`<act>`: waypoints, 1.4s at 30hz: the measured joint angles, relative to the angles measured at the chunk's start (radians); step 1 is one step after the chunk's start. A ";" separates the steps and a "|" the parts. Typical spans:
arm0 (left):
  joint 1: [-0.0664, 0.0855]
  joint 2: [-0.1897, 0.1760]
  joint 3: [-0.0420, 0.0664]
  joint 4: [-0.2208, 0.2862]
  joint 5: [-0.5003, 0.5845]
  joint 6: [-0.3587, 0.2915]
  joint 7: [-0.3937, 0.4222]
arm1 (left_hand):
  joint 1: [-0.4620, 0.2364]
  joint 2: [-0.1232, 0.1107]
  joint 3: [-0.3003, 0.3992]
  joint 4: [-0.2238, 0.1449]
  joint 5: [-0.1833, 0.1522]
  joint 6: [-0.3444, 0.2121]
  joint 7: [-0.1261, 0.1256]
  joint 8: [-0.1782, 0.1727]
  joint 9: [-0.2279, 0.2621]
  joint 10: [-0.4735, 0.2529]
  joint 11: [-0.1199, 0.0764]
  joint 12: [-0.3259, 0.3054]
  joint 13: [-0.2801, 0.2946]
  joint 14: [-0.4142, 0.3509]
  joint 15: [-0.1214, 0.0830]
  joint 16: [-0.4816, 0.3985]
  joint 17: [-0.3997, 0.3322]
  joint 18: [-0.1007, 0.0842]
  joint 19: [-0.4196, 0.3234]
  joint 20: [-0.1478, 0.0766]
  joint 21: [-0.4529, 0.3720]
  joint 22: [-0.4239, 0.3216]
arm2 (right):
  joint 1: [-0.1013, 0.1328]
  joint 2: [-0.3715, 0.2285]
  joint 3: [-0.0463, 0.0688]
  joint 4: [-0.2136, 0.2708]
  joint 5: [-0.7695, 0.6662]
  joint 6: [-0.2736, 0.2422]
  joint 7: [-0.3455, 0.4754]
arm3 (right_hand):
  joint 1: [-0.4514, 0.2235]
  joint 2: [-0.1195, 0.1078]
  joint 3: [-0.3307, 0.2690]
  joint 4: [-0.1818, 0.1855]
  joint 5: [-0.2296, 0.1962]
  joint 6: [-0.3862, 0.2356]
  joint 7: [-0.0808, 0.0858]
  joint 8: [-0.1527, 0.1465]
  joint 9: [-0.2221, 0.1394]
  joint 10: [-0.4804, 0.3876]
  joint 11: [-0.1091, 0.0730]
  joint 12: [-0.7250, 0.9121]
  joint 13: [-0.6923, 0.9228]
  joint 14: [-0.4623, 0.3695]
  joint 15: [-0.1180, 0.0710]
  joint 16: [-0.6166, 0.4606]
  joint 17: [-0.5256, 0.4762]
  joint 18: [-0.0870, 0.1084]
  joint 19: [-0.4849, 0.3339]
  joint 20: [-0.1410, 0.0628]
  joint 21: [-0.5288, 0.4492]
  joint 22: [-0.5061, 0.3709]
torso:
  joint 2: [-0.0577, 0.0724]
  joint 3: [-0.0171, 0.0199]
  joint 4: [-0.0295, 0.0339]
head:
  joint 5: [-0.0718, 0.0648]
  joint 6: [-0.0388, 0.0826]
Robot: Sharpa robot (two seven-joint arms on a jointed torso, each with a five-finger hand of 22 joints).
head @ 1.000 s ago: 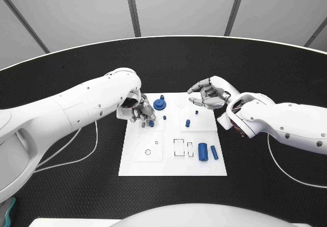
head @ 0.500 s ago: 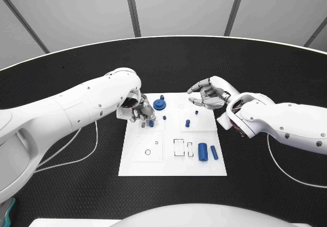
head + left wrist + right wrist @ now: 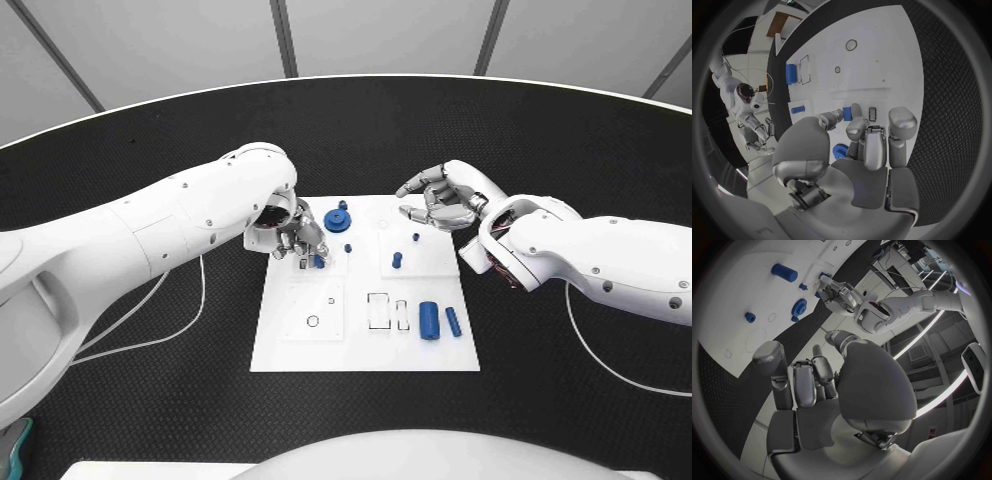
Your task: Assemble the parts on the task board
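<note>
Over board's far-left edge, left robot hand (image 3: 296,238) pinches blue part (image 3: 847,113); right robot hand (image 3: 444,200) curled, empty.

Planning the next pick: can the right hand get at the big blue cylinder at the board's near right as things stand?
Probably yes. The big blue cylinder lies flat on the task board beside a thinner blue pin, with nothing over it. The right hand holds nothing and hovers at the far right corner; the left hand is across the board.
</note>
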State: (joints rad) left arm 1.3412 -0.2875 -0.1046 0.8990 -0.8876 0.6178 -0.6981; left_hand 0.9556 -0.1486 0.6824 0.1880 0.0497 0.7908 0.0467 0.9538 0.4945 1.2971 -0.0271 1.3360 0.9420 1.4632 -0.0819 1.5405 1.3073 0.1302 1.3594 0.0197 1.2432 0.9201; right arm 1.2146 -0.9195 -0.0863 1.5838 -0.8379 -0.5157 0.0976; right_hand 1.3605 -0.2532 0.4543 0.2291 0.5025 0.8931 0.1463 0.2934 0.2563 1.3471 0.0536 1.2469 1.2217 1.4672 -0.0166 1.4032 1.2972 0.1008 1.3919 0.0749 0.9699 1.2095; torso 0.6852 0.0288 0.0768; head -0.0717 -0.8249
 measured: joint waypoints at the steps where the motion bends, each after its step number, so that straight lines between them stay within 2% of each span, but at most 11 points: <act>1: 0.000 0.000 0.000 0.000 0.000 0.001 0.000 | -0.001 -0.001 -0.001 0.001 0.000 0.000 0.000 0.000 0.000 0.000 0.000 0.000 0.000 0.000 0.000 0.000 0.000 0.000 0.000 0.000 0.000 0.000 | 0.000 0.000 0.000 0.000 0.000 0.000 0.000 | 0.000 0.000 0.000 0.000 0.000 0.000 0.000 0.000 0.000 0.000 0.000 0.000 0.000 0.000 0.000 0.000 0.000 0.000 0.000 0.000 0.000 0.000 | 0.000 -0.0001 0.0000 | 0.000 0.000; 31: 0.000 0.004 0.000 -0.005 -0.001 -0.015 0.000 | -0.001 -0.001 -0.014 0.014 0.000 0.005 -0.002 0.000 0.002 0.000 0.000 -0.004 -0.003 0.000 0.000 0.000 0.000 0.001 0.000 0.000 0.000 0.002 | 0.000 -0.003 0.000 0.003 0.000 -0.001 0.000 | 0.000 0.000 0.003 -0.003 0.000 0.000 0.000 0.000 0.000 0.000 0.000 0.000 0.000 0.000 0.000 0.000 0.000 0.000 0.000 0.000 0.000 0.000 | 0.001 0.0002 -0.0003 | -0.002 0.000; 36: 0.000 0.004 0.000 -0.005 -0.001 -0.012 0.000 | 0.002 -0.014 -0.034 0.012 0.000 0.005 -0.002 0.000 0.005 0.000 0.000 -0.004 -0.005 0.000 0.000 0.000 0.000 0.001 0.000 0.000 0.000 0.002 | 0.000 -0.004 0.000 0.004 0.000 -0.001 -0.001 | 0.000 0.000 0.003 -0.003 0.000 0.000 0.000 0.000 0.000 0.000 0.000 0.000 0.000 0.000 0.000 0.000 0.000 0.000 0.000 0.000 0.000 0.000 | 0.000 0.0002 0.0001 | -0.002 -0.001; 42: 0.001 0.004 0.000 -0.006 -0.002 -0.010 0.000 | 0.002 -0.014 -0.034 0.012 0.000 0.005 -0.002 0.000 0.005 0.000 0.000 -0.004 -0.005 0.000 0.000 0.000 0.000 0.002 0.000 0.000 0.000 0.002 | 0.000 -0.004 0.000 0.004 0.000 -0.001 -0.001 | 0.000 0.000 0.003 -0.003 0.000 0.000 0.000 0.000 0.000 0.000 0.000 0.000 0.000 0.000 0.000 0.000 0.000 0.000 0.000 0.000 0.000 0.000 | 0.000 0.0002 0.0000 | -0.002 -0.001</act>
State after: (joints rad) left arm 1.3417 -0.2831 -0.1044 0.8933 -0.8894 0.6082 -0.6981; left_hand 0.9575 -0.1630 0.6483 0.2002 0.0497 0.7956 0.0446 0.9537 0.4990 1.2970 -0.0271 1.3321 0.9370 1.4632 -0.0819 1.5405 1.3073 0.1318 1.3594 0.0198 1.2432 0.9218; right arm 1.2147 -0.9239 -0.0863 1.5881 -0.8379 -0.5168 0.0965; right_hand 1.3605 -0.2532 0.4572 0.2262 0.5025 0.8930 0.1463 0.2934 0.2566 1.3471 0.0537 1.2469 1.2219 1.4672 -0.0166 1.4032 1.2973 0.1007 1.3919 0.0749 0.9699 1.2097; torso 0.6851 0.0290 0.0768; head -0.0741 -0.8259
